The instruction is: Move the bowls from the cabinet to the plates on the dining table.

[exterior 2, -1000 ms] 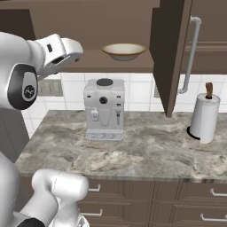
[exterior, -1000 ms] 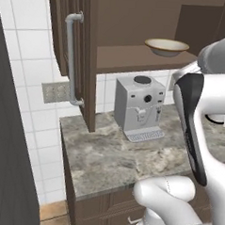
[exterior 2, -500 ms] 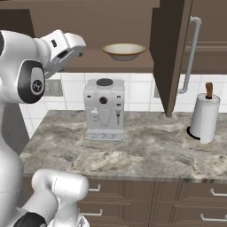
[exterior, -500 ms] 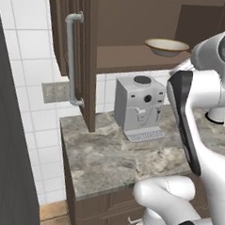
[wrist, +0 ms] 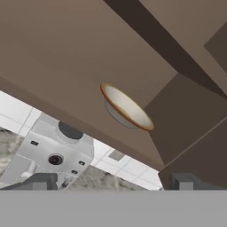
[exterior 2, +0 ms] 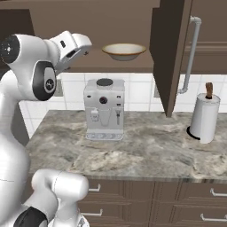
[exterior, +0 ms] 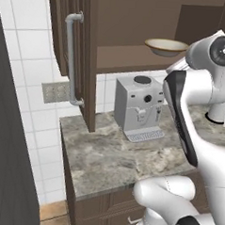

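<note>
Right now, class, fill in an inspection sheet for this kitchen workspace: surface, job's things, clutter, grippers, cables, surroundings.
Surface: grey mottled counter, mostly bare.
Job's things: tan bowl upright on the shelf of the open cabinet.
Clutter: coffee machine under the shelf; paper towel roll at the counter's right end.
Grippers: gripper open, holding nothing, short of the bowl.
Cables: nothing seen.
Surroundings: white tiled wall, cabinet door swung open, drawers below the counter.

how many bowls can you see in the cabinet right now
1. A shallow tan ceramic bowl with a brownish rim sits on the open shelf of the dark brown wooden cabinet, above the grey coffee machine. A second bowl may be hidden behind the doors or the arm.
</note>
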{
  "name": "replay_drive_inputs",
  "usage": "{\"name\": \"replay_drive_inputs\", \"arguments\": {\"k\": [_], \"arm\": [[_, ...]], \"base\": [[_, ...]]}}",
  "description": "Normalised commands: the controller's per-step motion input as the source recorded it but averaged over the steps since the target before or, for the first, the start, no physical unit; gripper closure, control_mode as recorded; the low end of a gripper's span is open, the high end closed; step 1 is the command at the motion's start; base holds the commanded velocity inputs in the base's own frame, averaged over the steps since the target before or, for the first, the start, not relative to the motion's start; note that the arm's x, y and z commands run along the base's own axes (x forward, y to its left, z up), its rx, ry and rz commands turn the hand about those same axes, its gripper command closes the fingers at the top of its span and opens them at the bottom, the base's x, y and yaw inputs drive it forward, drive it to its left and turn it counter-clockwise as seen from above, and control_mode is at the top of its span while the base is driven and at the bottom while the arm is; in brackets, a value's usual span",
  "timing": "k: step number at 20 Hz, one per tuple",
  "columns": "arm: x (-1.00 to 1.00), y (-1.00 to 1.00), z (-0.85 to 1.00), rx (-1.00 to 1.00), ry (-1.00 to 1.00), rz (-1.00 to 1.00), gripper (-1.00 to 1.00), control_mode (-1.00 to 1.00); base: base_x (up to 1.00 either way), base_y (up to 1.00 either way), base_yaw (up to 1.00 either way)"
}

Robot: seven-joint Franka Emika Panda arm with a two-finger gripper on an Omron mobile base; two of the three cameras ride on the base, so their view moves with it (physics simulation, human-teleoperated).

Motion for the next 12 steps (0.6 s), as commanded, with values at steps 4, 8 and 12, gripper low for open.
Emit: {"name": "replay_drive_inputs", "arguments": {"k": [4,8,12], "arm": [[0.36,-0.09,-0.08,0.00,-0.01,0.01,-1.00,-1.00],[0.38,-0.12,0.00,0.00,0.00,0.00,-1.00,-1.00],[0.41,-0.10,0.10,0.01,0.10,0.00,-1.00,-1.00]], "base": [[0.00,0.00,0.00],[0.00,0.00,0.00],[0.00,0.00,0.00]]}}
